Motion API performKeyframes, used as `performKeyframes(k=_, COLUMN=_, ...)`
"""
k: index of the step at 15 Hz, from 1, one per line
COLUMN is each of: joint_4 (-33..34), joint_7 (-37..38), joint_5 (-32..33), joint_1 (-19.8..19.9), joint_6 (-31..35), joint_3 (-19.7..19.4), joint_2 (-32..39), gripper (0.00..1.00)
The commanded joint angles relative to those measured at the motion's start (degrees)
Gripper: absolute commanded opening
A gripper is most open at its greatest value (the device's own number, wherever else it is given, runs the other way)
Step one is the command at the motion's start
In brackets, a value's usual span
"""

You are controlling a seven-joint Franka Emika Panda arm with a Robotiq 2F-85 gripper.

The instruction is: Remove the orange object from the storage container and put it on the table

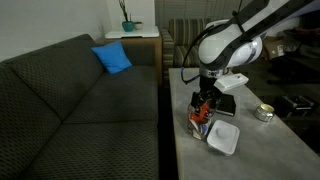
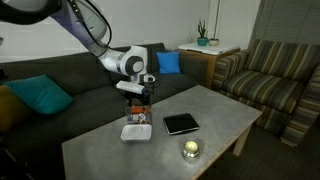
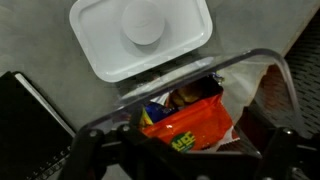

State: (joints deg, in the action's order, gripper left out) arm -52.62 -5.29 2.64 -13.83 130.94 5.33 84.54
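- Claw hangs directly over the small see-through plastic storage box. Its dark fingers are spread wide apart and clamped on nothing. In both exterior views it points straight down at the box.
- The wide spread is probably meant to let one finger drop on each side of the contents before closing.
- A small orange-red packet with pale lettering sits inside the box, between the two fingers in the wrist view. A blue item is tucked against its left end.
- The packet's long axis runs left to right across the wrist view, with the right end a little farther away. Its printed face is turned up toward the camera. I cannot tell whether it lies flat or leans on a wall.
- The fingers look set along that axis rather than across it, so a turn of the wrist may be needed to pinch the narrow side.
- A flat white square plastic lid lies on the matte grey tabletop just beyond the box, which leaves the mouth open for reaching in.
- Bare tabletop to the right of the box looks like room to set the packet down.
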Motion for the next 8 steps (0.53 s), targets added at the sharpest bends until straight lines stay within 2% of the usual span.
performKeyframes(k=1, joint_4=-0.38, joint_7=1.73, joint_5=0.87, joint_1=-0.99, joint_6=2.29, joint_3=-1.69, joint_2=0.0, gripper=1.0)
performKeyframes(k=8, joint_4=-1.89, joint_7=1.27, joint_5=0.93, joint_1=-0.45, joint_6=5.13, joint_3=-2.01, joint_2=0.06, gripper=1.0)
